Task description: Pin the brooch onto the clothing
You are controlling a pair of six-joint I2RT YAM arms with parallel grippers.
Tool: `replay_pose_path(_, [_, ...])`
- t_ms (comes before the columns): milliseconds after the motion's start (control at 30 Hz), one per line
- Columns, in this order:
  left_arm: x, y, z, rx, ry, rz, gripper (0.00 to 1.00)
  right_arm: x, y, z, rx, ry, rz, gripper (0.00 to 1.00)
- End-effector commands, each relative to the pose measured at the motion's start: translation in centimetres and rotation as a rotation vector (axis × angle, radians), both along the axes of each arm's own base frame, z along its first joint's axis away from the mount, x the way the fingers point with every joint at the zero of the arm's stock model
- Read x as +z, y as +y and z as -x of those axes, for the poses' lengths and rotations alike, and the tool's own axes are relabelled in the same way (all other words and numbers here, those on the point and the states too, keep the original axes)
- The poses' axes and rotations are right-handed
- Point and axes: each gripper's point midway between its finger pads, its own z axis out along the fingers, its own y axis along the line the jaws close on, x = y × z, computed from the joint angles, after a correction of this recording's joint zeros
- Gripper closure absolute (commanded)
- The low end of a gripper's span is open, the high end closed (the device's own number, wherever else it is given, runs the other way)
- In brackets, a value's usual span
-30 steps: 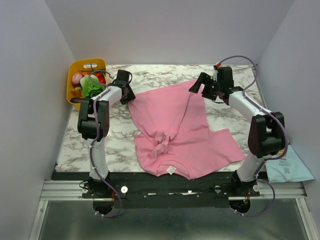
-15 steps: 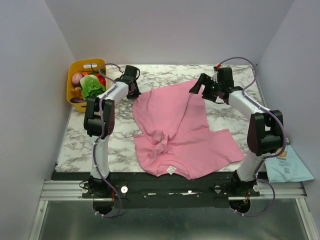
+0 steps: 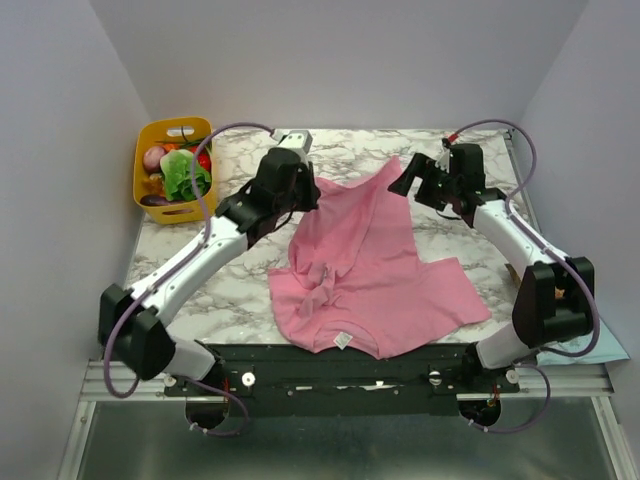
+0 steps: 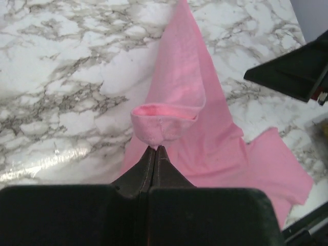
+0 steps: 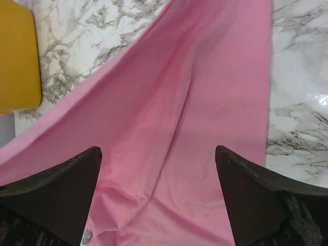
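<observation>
Top view, desk (image 3: 240,290): white marble with grey veining; both arm bases sit at its near edge.
Top view, T-shirt (image 3: 370,265): pink, spread over the middle of the desk, bunched into a knot of folds left of centre. A small white label (image 3: 342,340) lies at the near hem. The far end tapers to a point near the right tool.
Top view, left tool (image 3: 303,196): at the shirt's left far edge, touching the fabric. The arm reaches diagonally across from the near left corner.
Top view, right tool (image 3: 408,180): just beside the shirt's far tip. Finger spacing is not readable from this angle.
Top view, yellow basket (image 3: 150,135): far left corner of the desk, holding green and red produce, apart from the shirt.
Top view, brooch: cannot be made out.
Left wrist view, left tool (image 4: 155,152): fingers pressed together, pinching a rolled hem of the T-shirt (image 4: 179,87), which is raised off the desk (image 4: 61,66) at that spot.
Left wrist view, right tool (image 4: 294,74): dark shape at upper right, beyond the shirt's edge.
Right wrist view, right tool (image 5: 157,154): fingers spread wide apart, nothing between them, above the T-shirt (image 5: 205,102).
Right wrist view, small pale speck (image 5: 87,236): on the fabric beside the left-hand finger; too small to identify.
Right wrist view, yellow basket (image 5: 18,56): at the left edge, with the desk (image 5: 302,56) showing on both sides of the shirt.
</observation>
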Motion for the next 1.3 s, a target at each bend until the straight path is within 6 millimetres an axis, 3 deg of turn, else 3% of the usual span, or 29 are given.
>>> replay_pose_path(0, [-1.2,3.2,4.4,0.043,0.024,0.029,1.0,0.1,-2.2,2.2,-0.07,-0.014,0.05,0.0])
replay_pose_path(33, [-2.9,3.8,5.8,0.044,0.057,0.02,1.0,-0.2,-2.7,2.5,-0.096,-0.011,0.062,0.0])
replay_pose_path(100, [-2.4,4.9,8.2,0.041,0.059,0.062,1.0,-0.8,-3.1,3.3,-0.114,-0.003,0.075,0.0])
replay_pose_path(133, [-4.0,5.2,9.5,0.028,0.098,0.06,1.0,-0.6,-3.5,3.5,-0.13,-0.015,0.085,0.0])
replay_pose_path(200, [-4.3,6.2,11.5,0.038,0.122,0.085,1.0,-0.8,-3.9,3.7,-0.14,-0.014,0.095,0.0])
replay_pose_path(233, [-5.5,6.6,12.3,0.037,0.149,0.076,1.0,-1.4,-3.9,3.7,-0.141,-0.001,0.1,0.0])
replay_pose_path(433, [-7.8,8.7,15.0,0.086,0.194,0.094,1.0,-4.6,-3.8,3.2,-0.143,0.086,0.113,0.0])
replay_pose_path(533, [-8.0,9.2,15.3,0.104,0.191,0.099,1.0,-6.7,-3.4,2.1,-0.13,0.144,0.119,0.0])
replay_pose_path(567, [-8.1,9.3,15.3,0.108,0.19,0.096,1.0,-6.2,-3.2,1.1,-0.125,0.132,0.115,0.01])
replay_pose_path(600, [-8.2,9.5,15.3,0.117,0.193,0.087,1.0,-7.8,-3.1,1.0,-0.118,0.181,0.121,0.01])
replay_pose_path(633, [-8.3,9.6,15.3,0.121,0.196,0.08,1.0,-8.1,-2.8,0.8,-0.107,0.197,0.113,0.03])
replay_pose_path(767, [-8.1,9.5,14.9,0.119,0.193,0.062,1.0,-8.5,-2.0,-0.5,-0.085,0.223,0.096,0.09])
replay_pose_path(933, [-7.8,9.3,14.4,0.114,0.177,0.059,1.0,-7.7,-1.2,-3.5,-0.06,0.2,0.089,0.16])
replay_pose_path(1033, [-7.9,9.0,14.2,0.105,0.176,0.062,1.0,-7.4,-0.7,-4.7,-0.044,0.231,0.078,0.25])
replay_pose_path(1133, [-7.8,8.7,14.2,0.092,0.175,0.07,1.0,-8.6,-0.7,-5.1,-0.063,0.265,0.08,0.32])
replay_pose_path(1200, [-7.9,8.6,14.2,0.091,0.173,0.073,1.0,-9.2,-0.9,-5.4,-0.076,0.279,0.08,0.45])
replay_pose_path(1267, [-7.9,8.6,14.2,0.089,0.173,0.072,1.0,-9.6,-0.8,-5.6,-0.08,0.291,0.07,0.46])
